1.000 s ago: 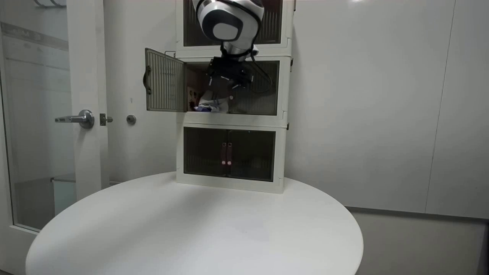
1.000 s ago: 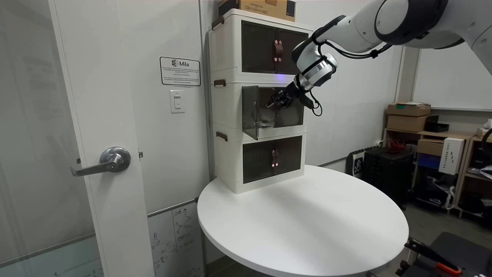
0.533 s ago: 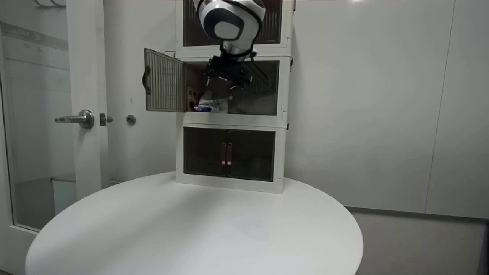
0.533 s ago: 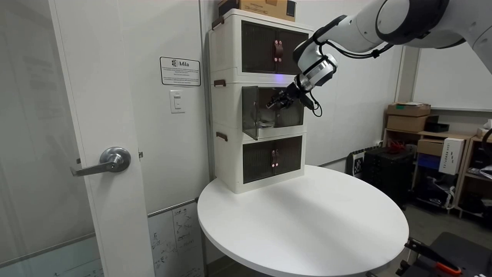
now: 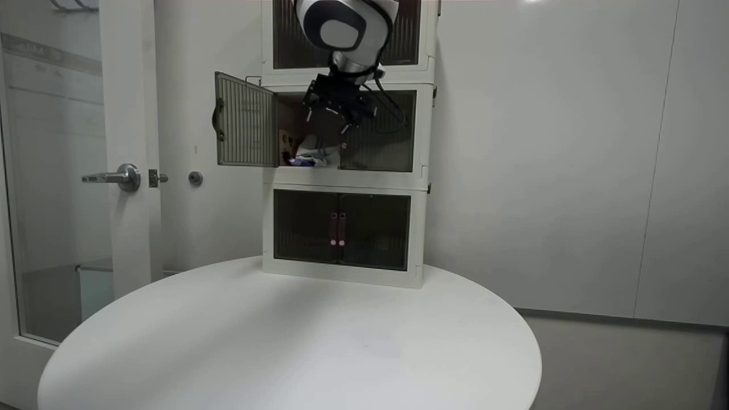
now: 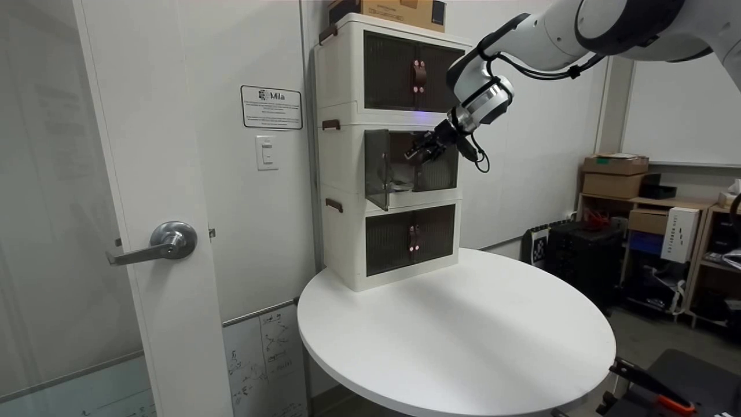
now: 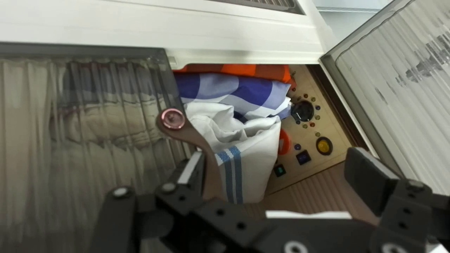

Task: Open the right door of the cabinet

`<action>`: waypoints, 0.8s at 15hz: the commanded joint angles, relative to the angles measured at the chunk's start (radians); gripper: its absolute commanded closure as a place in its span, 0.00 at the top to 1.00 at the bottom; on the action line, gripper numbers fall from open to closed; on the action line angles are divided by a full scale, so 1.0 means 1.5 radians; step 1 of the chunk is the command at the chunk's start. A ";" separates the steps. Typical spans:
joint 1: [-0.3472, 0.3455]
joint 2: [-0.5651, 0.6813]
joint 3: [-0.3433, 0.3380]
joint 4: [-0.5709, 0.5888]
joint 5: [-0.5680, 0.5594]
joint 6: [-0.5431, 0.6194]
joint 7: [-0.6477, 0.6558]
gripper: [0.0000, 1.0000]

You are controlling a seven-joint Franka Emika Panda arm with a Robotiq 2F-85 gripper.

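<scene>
Gripper (image 5: 327, 123), black, two-fingered, hangs in an exterior view mostly left of the smoky rectangular right door (image 5: 381, 156), closed in the white cabinet's (image 5: 344, 177) middle tier. In the wrist view its fingers (image 7: 369, 182) gape, the brown leather strap (image 7: 211, 165) along the door's edge just inside one.

Pale walls (image 5: 569, 171), round white table (image 6: 463, 347), shelving (image 6: 694, 202) — cluttered

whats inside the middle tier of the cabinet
In the cabinet, past its open left door: orange cloth, blue checked cloth, striped white towel, tan board with coloured pieces. Behind the shut right door, only blurred shapes show; what the towel covers is hidden.
</scene>
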 commanded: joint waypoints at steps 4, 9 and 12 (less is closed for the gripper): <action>-0.010 -0.063 0.001 -0.117 0.011 -0.075 0.001 1.00; 0.015 -0.098 -0.033 -0.167 -0.020 0.003 0.041 1.00; 0.046 -0.131 -0.062 -0.202 -0.068 0.132 0.117 1.00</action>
